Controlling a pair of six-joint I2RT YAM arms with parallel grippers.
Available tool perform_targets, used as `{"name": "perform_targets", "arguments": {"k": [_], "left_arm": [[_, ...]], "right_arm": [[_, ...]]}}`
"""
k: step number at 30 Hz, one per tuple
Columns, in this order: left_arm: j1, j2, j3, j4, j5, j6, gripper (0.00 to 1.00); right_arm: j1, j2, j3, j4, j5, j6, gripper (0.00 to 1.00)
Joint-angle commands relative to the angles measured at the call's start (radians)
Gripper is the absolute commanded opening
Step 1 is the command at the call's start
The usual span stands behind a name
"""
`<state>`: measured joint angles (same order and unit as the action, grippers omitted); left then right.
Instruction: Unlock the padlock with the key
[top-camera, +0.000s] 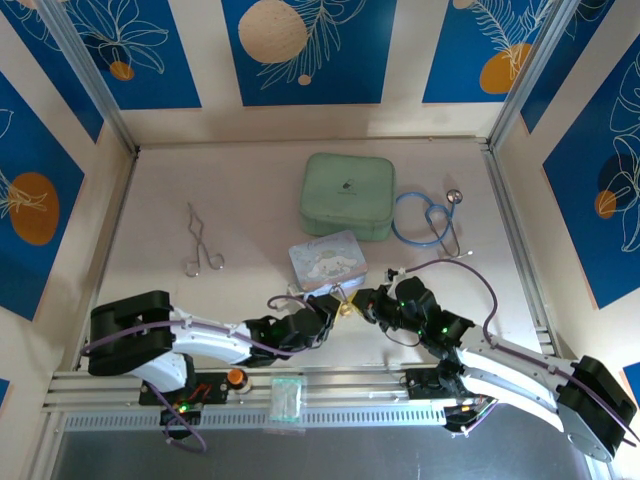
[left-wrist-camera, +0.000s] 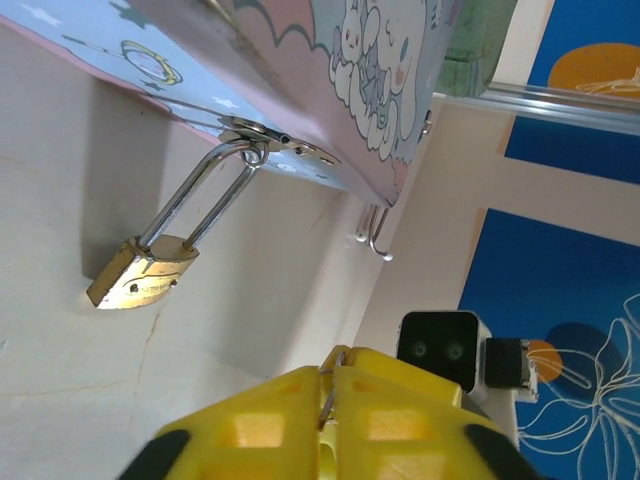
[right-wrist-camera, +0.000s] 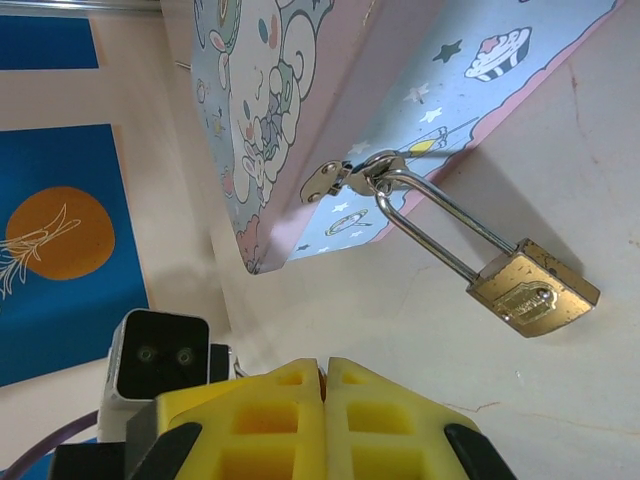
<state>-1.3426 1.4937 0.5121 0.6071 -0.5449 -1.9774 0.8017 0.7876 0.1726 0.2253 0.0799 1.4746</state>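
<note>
Under the cartoon tin's (left-wrist-camera: 330, 60) hasp, the padlock (left-wrist-camera: 140, 277) hangs by its shackle, brass body down by the desk (left-wrist-camera: 60, 400). L wrist cam gives the detail: my left hand (left-wrist-camera: 332, 362) is pinched on the thin silvery key (left-wrist-camera: 326, 395). R wrist cam: my right hand (right-wrist-camera: 325, 368) has its pads pressed together. Top cam gives the layout: forceps (top-camera: 201, 245), green case (top-camera: 347, 195) and stethoscope (top-camera: 432, 220) lie beyond the tin. The tin wall rises right behind the padlock. It sits just beyond both my hands.

We get bright, even light from above on the pale table (top-camera: 250, 200), with only soft shadows. Close up, the tin (left-wrist-camera: 300, 80) throws a dim grey shadow under its edge, and the padlock (right-wrist-camera: 533, 290) shows small glints on brass and shackle. Both wrist views are sharp around it.
</note>
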Motion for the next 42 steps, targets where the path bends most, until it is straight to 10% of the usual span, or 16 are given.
{"name": "perform_targets", "arguments": {"k": [1,7,11,14,22,27,42], "left_arm": [[-0.007,-0.001,-0.004,0.050,-0.021,0.041,0.04],[0.007,-0.009,-0.053,0.116,-0.003,0.101,0.00],[0.045,-0.062,-0.075,0.072,0.065,0.214,0.00],[0.107,-0.142,-0.047,-0.076,0.181,0.352,0.00],[0.317,-0.372,0.131,-0.547,0.637,1.046,0.00],[0.383,-0.457,0.230,-0.781,0.823,1.335,0.00],[0.464,-0.483,0.240,-0.659,1.097,1.447,0.00]], "right_arm": [[0.013,0.008,0.019,0.008,0.013,0.008,0.00],[0.005,0.009,0.045,-0.016,-0.033,-0.080,0.02],[-0.071,0.010,0.044,0.006,-0.176,-0.165,0.67],[-0.154,-0.025,0.053,-0.040,-0.274,-0.243,0.87],[-0.452,-0.092,0.131,-0.051,-0.766,-0.553,0.85],[-0.452,-0.087,0.202,-0.039,-0.884,-0.655,0.81],[-0.188,0.046,0.280,0.052,-0.740,-0.789,0.52]]}}
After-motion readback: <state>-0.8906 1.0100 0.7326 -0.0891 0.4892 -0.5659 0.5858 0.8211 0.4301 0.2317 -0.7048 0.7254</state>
